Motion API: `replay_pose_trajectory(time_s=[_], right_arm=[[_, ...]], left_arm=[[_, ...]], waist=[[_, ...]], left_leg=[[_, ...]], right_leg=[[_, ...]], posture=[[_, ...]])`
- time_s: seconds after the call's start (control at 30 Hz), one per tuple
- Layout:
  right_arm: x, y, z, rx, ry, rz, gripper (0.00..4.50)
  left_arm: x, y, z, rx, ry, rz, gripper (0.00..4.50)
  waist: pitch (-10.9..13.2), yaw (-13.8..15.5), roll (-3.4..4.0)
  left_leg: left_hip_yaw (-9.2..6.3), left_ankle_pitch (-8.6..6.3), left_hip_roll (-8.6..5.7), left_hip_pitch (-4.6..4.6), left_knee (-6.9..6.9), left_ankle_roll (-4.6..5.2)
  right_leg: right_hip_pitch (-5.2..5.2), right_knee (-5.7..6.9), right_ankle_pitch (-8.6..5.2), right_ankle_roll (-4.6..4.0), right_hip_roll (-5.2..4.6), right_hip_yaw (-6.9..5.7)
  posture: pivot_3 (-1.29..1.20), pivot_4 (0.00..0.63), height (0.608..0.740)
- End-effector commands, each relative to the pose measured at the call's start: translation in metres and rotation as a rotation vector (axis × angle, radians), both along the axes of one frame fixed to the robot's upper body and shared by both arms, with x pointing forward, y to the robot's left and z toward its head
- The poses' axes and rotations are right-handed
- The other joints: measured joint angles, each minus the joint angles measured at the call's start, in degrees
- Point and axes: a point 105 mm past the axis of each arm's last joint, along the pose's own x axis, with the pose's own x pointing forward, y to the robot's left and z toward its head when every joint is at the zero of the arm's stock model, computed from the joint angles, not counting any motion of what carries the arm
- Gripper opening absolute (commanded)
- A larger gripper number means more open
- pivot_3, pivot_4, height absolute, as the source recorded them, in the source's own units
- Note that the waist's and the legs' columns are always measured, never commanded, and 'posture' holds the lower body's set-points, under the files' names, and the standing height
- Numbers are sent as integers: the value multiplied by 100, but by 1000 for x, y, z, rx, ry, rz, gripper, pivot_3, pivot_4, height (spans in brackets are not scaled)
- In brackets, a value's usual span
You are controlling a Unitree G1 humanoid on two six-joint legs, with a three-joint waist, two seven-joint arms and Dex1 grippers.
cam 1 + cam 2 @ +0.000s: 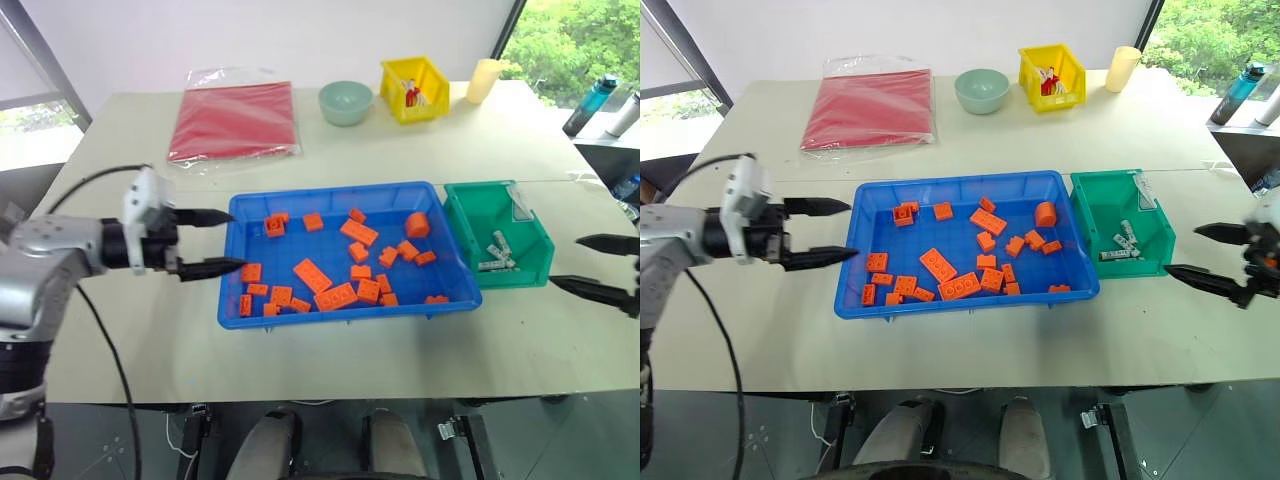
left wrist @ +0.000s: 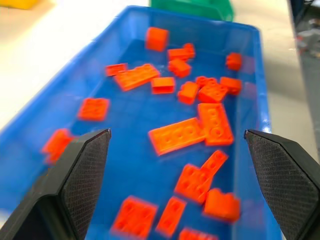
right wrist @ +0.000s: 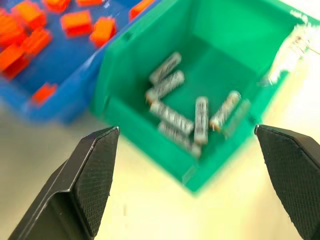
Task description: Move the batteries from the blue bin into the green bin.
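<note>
The blue bin [image 1: 330, 188] lies in the middle of the table and holds several orange bricks [image 1: 335, 296]. Right beside it on the right stands the green bin [image 1: 482, 187], with several silvery batteries [image 1: 498, 254] lying on its floor [image 3: 185, 107]. My left gripper [image 1: 238, 240] is open at the blue bin's left rim, pointing across it, with nothing between its fingers [image 2: 85, 175]. My right gripper [image 1: 566, 261] is open just right of the green bin, apart from it and empty, pointing toward the bin.
At the back of the table lie a red bag in clear plastic [image 1: 235, 120], a pale green bowl [image 1: 346, 101], a yellow bin [image 1: 414, 88] and a cream cup [image 1: 483, 80]. Bottles [image 1: 596, 103] stand past the table's right edge.
</note>
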Motion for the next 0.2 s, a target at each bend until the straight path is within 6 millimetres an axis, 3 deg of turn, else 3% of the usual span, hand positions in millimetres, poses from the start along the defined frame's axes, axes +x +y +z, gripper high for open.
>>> replay_pose_trajectory(time_s=[0.03,0.2], right_arm=[[0,-11,15,15,-58,7,4465],[3,-6,8,26,-52,47,4465]], left_arm=[[-1,16,19,1,-63,34,4500],[-5,23,20,13,-69,44,4500]], waist=[[0,6,0],[0,16,0]], left_leg=[[0,0,0,0,0,0],[-2,0,-1,-2,1,0]], right_leg=[[1,-1,0,0,-1,0],[0,-2,0,0,-3,0]], posture=[[0,150,717],[0,150,717]])
